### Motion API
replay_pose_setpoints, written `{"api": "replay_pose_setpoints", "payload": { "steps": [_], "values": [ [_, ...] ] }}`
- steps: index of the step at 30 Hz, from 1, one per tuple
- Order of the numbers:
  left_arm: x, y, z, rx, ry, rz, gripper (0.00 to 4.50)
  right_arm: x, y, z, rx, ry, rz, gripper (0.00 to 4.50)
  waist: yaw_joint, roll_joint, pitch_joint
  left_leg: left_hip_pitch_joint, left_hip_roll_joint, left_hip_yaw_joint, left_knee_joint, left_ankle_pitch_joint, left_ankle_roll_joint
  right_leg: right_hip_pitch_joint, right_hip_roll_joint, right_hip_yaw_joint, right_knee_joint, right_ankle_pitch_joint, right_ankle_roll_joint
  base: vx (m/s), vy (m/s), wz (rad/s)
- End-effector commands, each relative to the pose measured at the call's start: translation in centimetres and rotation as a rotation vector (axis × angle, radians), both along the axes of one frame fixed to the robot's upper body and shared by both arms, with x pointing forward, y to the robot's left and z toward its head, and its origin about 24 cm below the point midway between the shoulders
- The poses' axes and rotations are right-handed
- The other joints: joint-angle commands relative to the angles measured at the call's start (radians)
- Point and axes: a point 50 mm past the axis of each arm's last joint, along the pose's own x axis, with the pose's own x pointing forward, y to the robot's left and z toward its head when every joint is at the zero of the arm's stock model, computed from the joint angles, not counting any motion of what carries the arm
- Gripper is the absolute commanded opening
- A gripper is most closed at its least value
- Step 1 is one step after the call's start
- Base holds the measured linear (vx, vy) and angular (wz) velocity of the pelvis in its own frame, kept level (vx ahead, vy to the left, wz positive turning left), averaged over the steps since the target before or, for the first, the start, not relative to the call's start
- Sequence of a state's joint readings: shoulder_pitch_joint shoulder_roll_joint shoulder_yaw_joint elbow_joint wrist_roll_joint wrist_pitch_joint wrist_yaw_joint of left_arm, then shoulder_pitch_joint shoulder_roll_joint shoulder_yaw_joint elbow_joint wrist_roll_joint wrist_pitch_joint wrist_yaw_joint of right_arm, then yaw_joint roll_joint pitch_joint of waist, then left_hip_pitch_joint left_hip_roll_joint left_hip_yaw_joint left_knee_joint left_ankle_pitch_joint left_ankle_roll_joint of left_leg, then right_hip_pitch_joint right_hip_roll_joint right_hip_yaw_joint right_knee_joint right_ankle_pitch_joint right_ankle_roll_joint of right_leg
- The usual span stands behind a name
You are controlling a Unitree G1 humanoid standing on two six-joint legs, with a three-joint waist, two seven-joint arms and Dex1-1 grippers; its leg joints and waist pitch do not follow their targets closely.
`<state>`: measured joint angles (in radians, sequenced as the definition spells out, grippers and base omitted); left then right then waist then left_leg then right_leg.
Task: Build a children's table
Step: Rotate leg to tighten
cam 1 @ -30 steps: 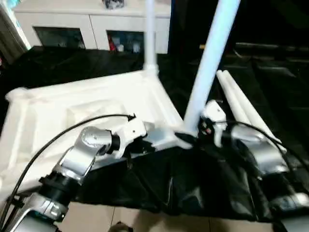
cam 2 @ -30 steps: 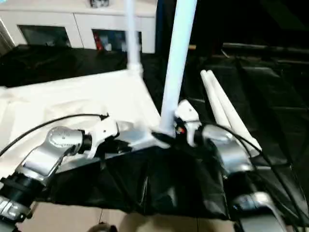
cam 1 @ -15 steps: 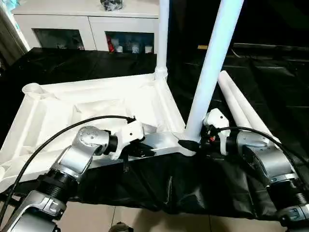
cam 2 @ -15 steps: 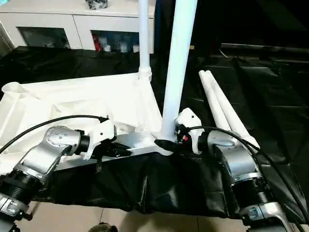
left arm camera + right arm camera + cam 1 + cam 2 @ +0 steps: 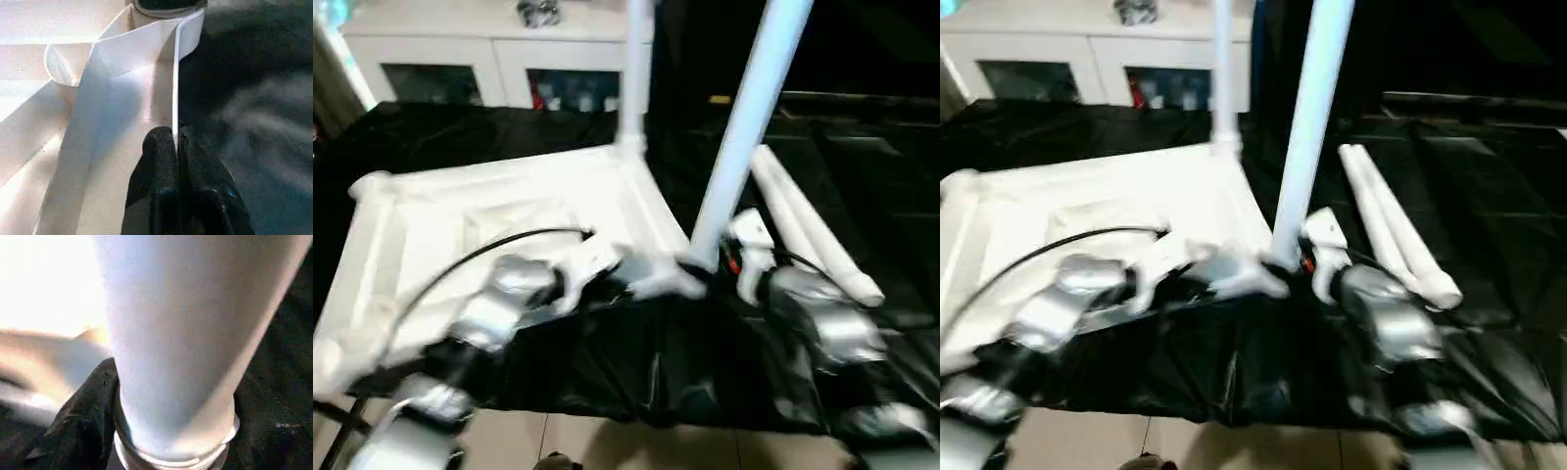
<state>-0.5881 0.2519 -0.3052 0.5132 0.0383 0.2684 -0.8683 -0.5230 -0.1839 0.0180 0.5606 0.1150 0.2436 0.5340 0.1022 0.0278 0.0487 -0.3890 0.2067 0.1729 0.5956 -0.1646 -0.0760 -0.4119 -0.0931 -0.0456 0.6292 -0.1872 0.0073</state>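
Note:
The children's table lies as an upturned white tabletop (image 5: 509,215) on black cloth. One white leg (image 5: 634,78) stands in its far right corner socket. A second leg (image 5: 744,137) rises, leaning right, from the near right corner socket. My right gripper (image 5: 700,274) wraps this leg just above the socket, and a black finger (image 5: 85,416) presses on the tube. My left gripper (image 5: 175,134) is shut on the thin near rim (image 5: 174,73) of the tabletop, a little left of that corner (image 5: 622,282). Two loose legs (image 5: 808,230) lie side by side on the cloth to the right.
The black cloth (image 5: 656,362) covers the work surface and hangs over its front edge above a tiled floor. A white glass-door cabinet (image 5: 489,59) stands behind the tabletop. A black cable (image 5: 489,250) arcs over my left forearm.
The view has shaken and shifted a little. Both grippers stay at the near right corner, and the leaning leg keeps its tilt.

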Motion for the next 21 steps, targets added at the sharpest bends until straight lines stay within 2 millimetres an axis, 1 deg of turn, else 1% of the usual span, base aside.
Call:
{"api": "replay_pose_setpoints", "payload": {
  "steps": [1, 3, 4, 6, 8, 9, 10, 12, 13, 14, 16, 17, 18, 19, 21],
  "values": [
    [1.6, -1.9, 2.6, -0.091, -0.119, 0.096, 0.0, -0.4, 4.1, -1.6, 0.084, 0.088, 0.022, 2.73, -0.003, -0.006, -0.065, 0.019, 0.008, -0.001, -0.077, -0.28, -0.036, 0.043, -0.042, 0.028, -0.092, -0.298, -0.173, 0.0, 0.0, 0.0],
    [1.6, -2.9, 2.6, -0.099, -0.121, 0.094, 0.0, 0.0, 5.3, -1.7, 0.086, 0.081, -0.009, 2.73, -0.008, -0.009, -0.064, 0.019, 0.006, -0.001, -0.078, -0.288, -0.035, 0.044, -0.04, 0.026, -0.093, -0.302, -0.172, 0.0, 0.0, 0.0],
    [1.5, -3.6, 2.5, -0.092, -0.131, 0.073, 0.0, 0.2, 6.0, -1.6, 0.097, 0.077, -0.02, 3.07, -0.009, -0.007, -0.065, 0.019, 0.008, -0.002, -0.078, -0.287, -0.032, 0.044, -0.041, 0.027, -0.092, -0.292, -0.172, 0.0, 0.0, 0.0],
    [1.5, -3.9, 2.4, -0.095, -0.126, 0.069, 0.0, 0.5, 6.3, -1.5, 0.112, 0.074, -0.03, 3.42, -0.012, -0.007, -0.067, 0.018, 0.006, -0.001, -0.076, -0.273, -0.022, 0.046, -0.039, 0.027, -0.09, -0.257, -0.179, 0.0, 0.0, 0.0],
    [1.5, -3.7, 2.5, -0.096, -0.131, 0.066, 0.0, 0.7, 6.2, -1.2, 0.12, 0.067, -0.015, 3.49, -0.013, -0.006, -0.066, 0.016, 0.007, -0.001, -0.077, -0.27, -0.011, 0.047, -0.038, 0.026, -0.088, -0.237, -0.182, 0.0, 0.0, 0.0],
    [1.5, -3.6, 2.4, -0.095, -0.129, 0.068, 0.0, 0.8, 6.1, -1.1, 0.116, 0.06, -0.012, 3.63, -0.013, -0.006, -0.067, 0.017, 0.007, -0.001, -0.077, -0.267, -0.009, 0.047, -0.037, 0.026, -0.088, -0.23, -0.184, 0.0, 0.0, 0.0],
    [1.4, -3.1, 2.4, -0.097, -0.126, 0.054, 0.0, 0.9, 5.5, -0.8, 0.08, 0.032, 0.006, 3.79, -0.012, -0.007, -0.067, 0.016, 0.007, 0.0, -0.076, -0.256, -0.005, 0.049, -0.036, 0.026, -0.087, -0.212, -0.188, 0.0, 0.0, 0.0],
    [1.4, -2.9, 2.4, -0.099, -0.128, 0.042, 0.0, 1.0, 5.2, -0.7, 0.056, 0.018, 0.019, 3.92, -0.012, -0.009, -0.067, 0.015, 0.007, 0.001, -0.076, -0.252, 0.0, 0.05, -0.036, 0.026, -0.087, -0.205, -0.19, 0.0, 0.0, 0.0],
    [1.2, -2.6, 2.3, -0.099, -0.13, 0.019, 0.0, 1.0, 4.7, -0.5, 0.033, -0.001, 0.039, 3.98, -0.013, -0.008, -0.067, 0.016, 0.007, 0.001, -0.076, -0.255, 0.002, 0.049, -0.036, 0.026, -0.087, -0.207, -0.191, 0.0, 0.0, 0.0],
    [0.9, -2.0, 2.3, -0.106, -0.124, -0.023, 0.0, 0.9, 3.7, -0.1, 0.01, -0.028, 0.081, 4.09, -0.012, -0.009, -0.066, 0.014, 0.007, 0.001, -0.077, -0.255, 0.004, 0.051, -0.038, 0.026, -0.089, -0.219, -0.189, 0.0, 0.0, 0.0],
    [0.8, -1.8, 2.2, -0.107, -0.113, -0.029, 0.0, 0.9, 3.3, 0.0, 0.005, -0.034, 0.098, 4.09, -0.011, -0.012, -0.066, 0.013, 0.007, 0.002, -0.075, -0.248, 0.012, 0.052, -0.037, 0.027, -0.088, -0.207, -0.187, 0.0, 0.0, 0.0],
    [0.6, -1.5, 2.2, -0.109, -0.115, -0.055, 0.0, 0.7, 2.8, 0.2, -0.009, -0.042, 0.133, 4.09, -0.011, -0.009, -0.067, 0.013, 0.007, 0.002, -0.075, -0.24, 0.015, 0.052, -0.038, 0.027, -0.087, -0.206, -0.19, 0.0, 0.0, 0.0],
    [0.4, -1.1, 2.2, -0.113, -0.108, -0.08, 0.0, 0.4, 2.0, 0.3, -0.024, -0.046, 0.185, 4.09, -0.009, -0.01, -0.068, 0.014, 0.007, 0.002, -0.074, -0.236, 0.018, 0.053, -0.038, 0.026, -0.088, -0.204, -0.19, 0.0, 0.0, 0.0],
    [0.2, -0.8, 2.2, -0.116, -0.101, -0.096, 0.0, 0.2, 1.5, 0.4, -0.037, -0.048, 0.225, 4.09, -0.008, -0.011, -0.068, 0.012, 0.01, 0.003, -0.074, -0.221, 0.027, 0.054, -0.036, 0.027, -0.084, -0.17, -0.198, 0.0, 0.0, 0.0],
    [0.0, -0.5, 2.2, -0.119, -0.099, -0.118, 0.0, -0.1, 1.0, 0.6, -0.047, -0.05, 0.262, 4.09, -0.008, -0.01, -0.07, 0.014, 0.01, 0.003, -0.072, -0.213, 0.032, 0.054, -0.036, 0.026, -0.082, -0.151, -0.206, 0.0, 0.0, 0.0]
  ]
}}
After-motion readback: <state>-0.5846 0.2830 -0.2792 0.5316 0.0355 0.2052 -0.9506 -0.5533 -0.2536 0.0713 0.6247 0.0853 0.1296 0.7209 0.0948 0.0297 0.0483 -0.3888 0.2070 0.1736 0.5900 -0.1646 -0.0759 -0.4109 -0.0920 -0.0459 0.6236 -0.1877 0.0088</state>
